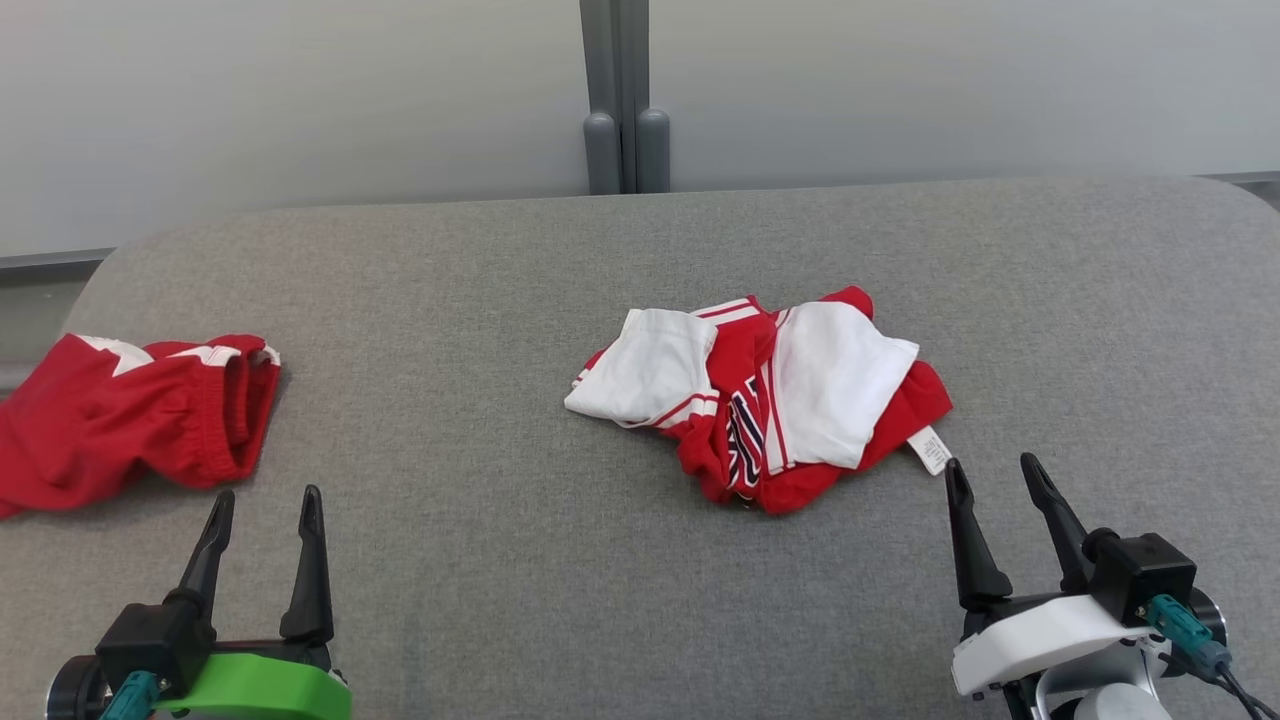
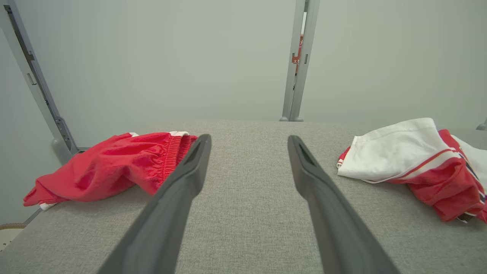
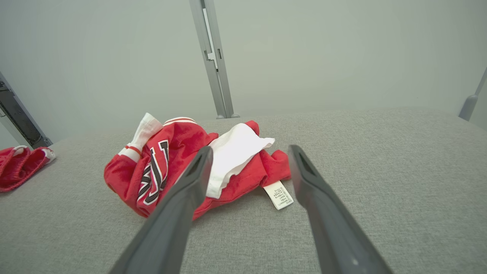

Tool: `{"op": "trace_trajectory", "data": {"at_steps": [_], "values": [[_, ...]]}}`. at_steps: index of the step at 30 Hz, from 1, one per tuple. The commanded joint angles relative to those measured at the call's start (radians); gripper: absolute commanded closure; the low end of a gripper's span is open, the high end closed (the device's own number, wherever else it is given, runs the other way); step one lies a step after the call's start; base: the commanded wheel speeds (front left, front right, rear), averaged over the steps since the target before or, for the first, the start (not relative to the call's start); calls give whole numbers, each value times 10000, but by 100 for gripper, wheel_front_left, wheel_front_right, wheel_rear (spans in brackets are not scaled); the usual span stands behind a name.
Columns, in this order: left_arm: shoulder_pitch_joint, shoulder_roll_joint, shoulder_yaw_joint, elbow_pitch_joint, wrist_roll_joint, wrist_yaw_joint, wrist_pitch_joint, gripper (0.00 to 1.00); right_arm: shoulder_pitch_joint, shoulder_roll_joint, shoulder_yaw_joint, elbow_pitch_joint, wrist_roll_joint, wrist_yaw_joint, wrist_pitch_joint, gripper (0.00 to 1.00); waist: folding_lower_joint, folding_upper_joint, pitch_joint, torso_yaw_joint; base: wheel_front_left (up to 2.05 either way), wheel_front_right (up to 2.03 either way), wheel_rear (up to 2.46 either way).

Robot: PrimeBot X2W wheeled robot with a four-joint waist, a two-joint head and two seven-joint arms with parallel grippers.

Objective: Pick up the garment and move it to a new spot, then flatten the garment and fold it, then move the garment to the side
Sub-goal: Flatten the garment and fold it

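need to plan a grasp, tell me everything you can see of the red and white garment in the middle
The garment is soft red cloth with white panels, red-and-white striped trim and dark lettering outlined in white. It lies crumpled in a heap on the grey fabric top. A white care label sticks out toward the right pincer, which is open and clear of it.

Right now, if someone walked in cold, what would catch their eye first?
The crumpled red and white garment in the middle of the grey fabric surface, its white care tag poking out toward the open right pincer. Then the red shorts bunched at the surface's left edge, just beyond the open left pincer.
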Motion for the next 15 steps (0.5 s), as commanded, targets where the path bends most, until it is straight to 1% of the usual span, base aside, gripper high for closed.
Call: {"op": "trace_trajectory", "data": {"at_steps": [1, 15], "values": [[-143, -28, 43, 30, 90, -32, -5, 0, 45, -26, -25, 6, -22, -3, 2, 0, 0, 0, -1, 2, 0, 0, 0], [-88, -26, 74, 2, 79, -37, -5, 0, -6, -26, 5, 110, -43, -3, 24, 0, 0, 0, -56, -30, 0, 0, 0]]}}
